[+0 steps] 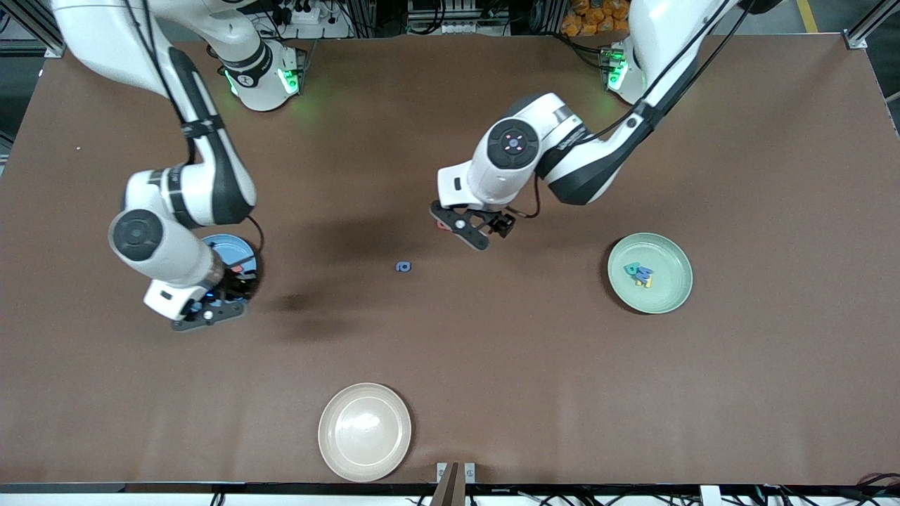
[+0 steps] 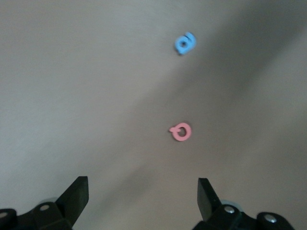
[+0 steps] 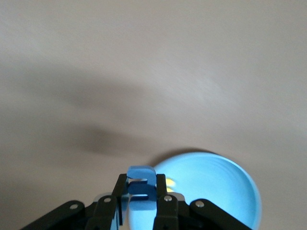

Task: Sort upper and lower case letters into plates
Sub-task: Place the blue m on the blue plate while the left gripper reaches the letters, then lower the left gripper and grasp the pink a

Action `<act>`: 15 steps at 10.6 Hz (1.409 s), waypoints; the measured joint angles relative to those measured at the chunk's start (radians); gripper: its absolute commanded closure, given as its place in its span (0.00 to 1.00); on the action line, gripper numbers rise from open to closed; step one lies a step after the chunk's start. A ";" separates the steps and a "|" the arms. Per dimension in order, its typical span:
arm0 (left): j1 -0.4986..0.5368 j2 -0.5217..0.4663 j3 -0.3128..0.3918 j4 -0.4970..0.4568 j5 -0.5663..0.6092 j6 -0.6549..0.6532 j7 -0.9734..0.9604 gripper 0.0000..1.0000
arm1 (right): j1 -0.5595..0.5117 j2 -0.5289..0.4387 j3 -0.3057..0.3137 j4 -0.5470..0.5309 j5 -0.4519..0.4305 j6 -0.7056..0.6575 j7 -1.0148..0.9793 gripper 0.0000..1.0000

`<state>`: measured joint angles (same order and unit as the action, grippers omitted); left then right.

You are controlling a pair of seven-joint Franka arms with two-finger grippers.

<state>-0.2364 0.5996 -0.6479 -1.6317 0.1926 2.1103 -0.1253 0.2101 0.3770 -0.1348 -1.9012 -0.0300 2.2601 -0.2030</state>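
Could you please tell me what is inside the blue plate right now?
The blue plate shows a small yellow letter inside. The right gripper, shut on a blue letter, hangs over the plate's edge and hides part of it, but a pink letter can also be seen inside.

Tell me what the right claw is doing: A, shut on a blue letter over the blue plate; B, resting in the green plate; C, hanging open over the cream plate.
A: the right claw pinches a blue letter above the blue plate.

Left end effector (image 1: 472, 228) hangs mid-tabletop, fingers (image 2: 76, 194) spread wide, nothing held. Right end effector (image 1: 211, 309) is up in the air, wrist bent down, pinching a blue letter (image 3: 140, 184).
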 measured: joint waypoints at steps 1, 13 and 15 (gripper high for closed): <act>-0.030 0.028 0.000 0.001 0.035 0.023 0.045 0.00 | -0.045 -0.022 0.000 -0.051 0.000 0.041 -0.056 1.00; -0.176 0.216 0.020 0.001 0.414 0.170 0.304 0.26 | -0.168 -0.037 0.005 -0.214 -0.004 0.196 -0.223 0.00; -0.178 0.220 0.024 0.001 0.416 0.172 0.325 0.28 | -0.168 -0.035 0.006 -0.214 -0.004 0.196 -0.223 0.00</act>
<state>-0.4142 0.8198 -0.6243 -1.6305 0.6086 2.2826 0.1999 0.0420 0.3424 -0.1283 -2.1153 -0.0342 2.4565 -0.4257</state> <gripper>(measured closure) 0.247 0.000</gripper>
